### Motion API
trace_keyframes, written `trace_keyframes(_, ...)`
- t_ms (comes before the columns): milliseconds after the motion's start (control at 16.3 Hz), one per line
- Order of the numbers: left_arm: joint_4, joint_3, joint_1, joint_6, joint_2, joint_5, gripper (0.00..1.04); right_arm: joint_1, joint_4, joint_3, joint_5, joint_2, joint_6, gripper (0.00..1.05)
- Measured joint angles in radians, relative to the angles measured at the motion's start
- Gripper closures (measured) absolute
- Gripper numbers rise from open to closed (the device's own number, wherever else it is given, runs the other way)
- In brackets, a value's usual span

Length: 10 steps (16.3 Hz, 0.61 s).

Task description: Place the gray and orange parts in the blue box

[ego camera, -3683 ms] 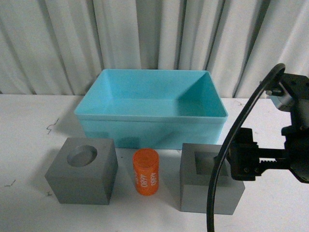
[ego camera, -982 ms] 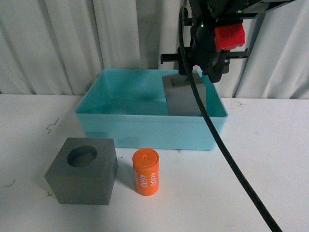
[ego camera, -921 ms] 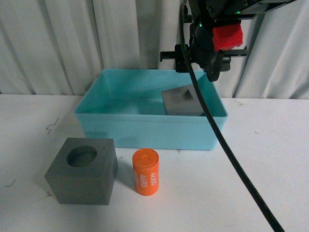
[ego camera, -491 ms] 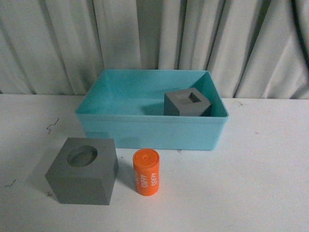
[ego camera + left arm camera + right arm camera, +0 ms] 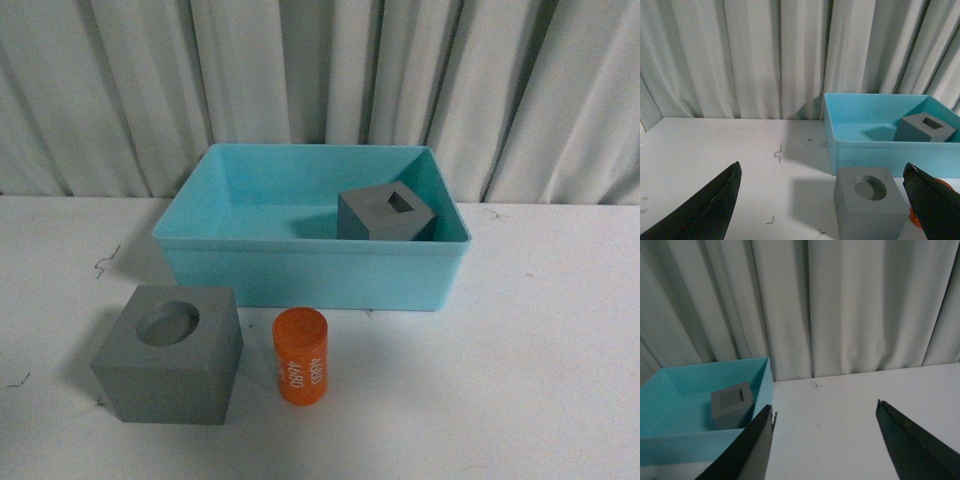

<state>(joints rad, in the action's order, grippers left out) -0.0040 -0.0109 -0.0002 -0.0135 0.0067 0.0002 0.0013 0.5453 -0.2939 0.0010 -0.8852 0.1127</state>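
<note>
A pleated pale-gray curtain [image 5: 300, 70] closes off the background. In front of it lies a white tabletop [image 5: 540, 350].

Status of parts:
- The wide, shallow turquoise plastic box [image 5: 310, 275] stands at the rear centre of the tabletop.
- The matte gray cube with the square recess [image 5: 388, 215] rests inside the box, in its right half.
- The matte gray cube with the round recess [image 5: 170, 365] stands outside, in front of the box's left half.
- The small orange cylinder with white digits [image 5: 301, 356] stands upright just beside that cube, on its right.

Status of tools: I read the left gripper [image 5: 821, 165] as spread wide and empty. The right gripper [image 5: 824, 405] is likewise parted and carries nothing. Neither arm shows in the front view.

Hazards, as I judge them:
- A finger lowered into the narrow gap between cube and cylinder may tip the cylinder, which would then roll.
- A cube carried too low may strike the box's front rim.
- A high release may drop a part onto the cube already inside.
</note>
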Motion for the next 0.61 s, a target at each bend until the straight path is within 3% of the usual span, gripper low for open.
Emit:
trace_keyframes(61, 0.0, 0.0, 0.0, 0.0, 0.0, -0.001, 0.07, -0.002, 0.063, 0.055, -0.002, 0.027, -0.048, 0.49)
trace_keyframes(307, 0.0, 0.0, 0.0, 0.0, 0.0, -0.001, 0.07, -0.002, 0.041, 0.152, -0.002, 0.153, -0.097, 0.97)
trace_keyframes(368, 0.0, 0.0, 0.0, 0.0, 0.0, 0.0, 0.07, -0.002, 0.024, 0.174, -0.002, 0.192, -0.104, 1.03)
trace_keyframes(614, 0.0, 0.0, 0.0, 0.0, 0.0, 0.0, 0.07, -0.002, -0.055, 0.227, -0.001, 0.323, -0.106, 1.03)
